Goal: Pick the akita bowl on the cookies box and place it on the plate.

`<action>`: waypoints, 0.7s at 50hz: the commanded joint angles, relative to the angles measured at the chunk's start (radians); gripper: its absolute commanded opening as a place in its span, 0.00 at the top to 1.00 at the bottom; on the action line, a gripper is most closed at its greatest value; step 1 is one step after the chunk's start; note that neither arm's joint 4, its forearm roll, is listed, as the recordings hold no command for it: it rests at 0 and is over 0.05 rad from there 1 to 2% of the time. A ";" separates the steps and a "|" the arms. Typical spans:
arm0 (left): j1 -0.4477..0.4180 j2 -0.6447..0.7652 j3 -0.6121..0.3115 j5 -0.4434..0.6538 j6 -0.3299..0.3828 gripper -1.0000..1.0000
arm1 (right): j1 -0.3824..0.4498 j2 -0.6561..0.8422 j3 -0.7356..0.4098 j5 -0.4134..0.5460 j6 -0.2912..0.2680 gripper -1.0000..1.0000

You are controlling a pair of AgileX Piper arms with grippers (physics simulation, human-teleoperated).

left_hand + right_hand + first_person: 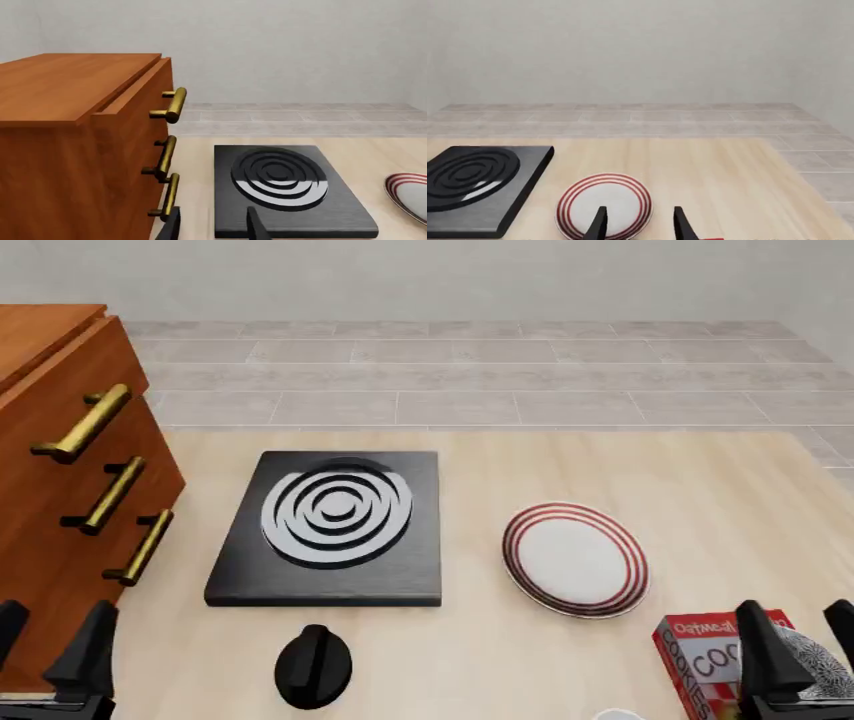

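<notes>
front view: stove burner (pixel 330 528) sits between cabinet (pixel 60 490) and plate (pixel 575 558).

Both grippers: matte black, w/ slim tapered flat jaws.

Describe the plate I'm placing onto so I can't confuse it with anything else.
On the wooden table, look right of the black square stove burner. The plate lies there, beyond the cookies box. It alone is round and white with red rings at its rim.
</notes>
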 commanded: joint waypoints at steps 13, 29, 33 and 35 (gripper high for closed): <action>0.000 0.004 -0.003 -0.001 0.000 0.00 | 0.008 -0.001 -0.082 0.155 0.032 0.00; 0.000 0.004 -0.003 -0.001 0.000 0.00 | 0.047 -0.001 -0.278 0.441 -0.004 0.00; 0.000 0.004 -0.003 -0.001 0.000 0.00 | 0.059 -0.001 -0.303 0.510 0.012 0.00; 0.000 0.004 -0.003 -0.001 0.000 0.00 | 0.066 -0.001 -0.310 0.547 -0.007 0.00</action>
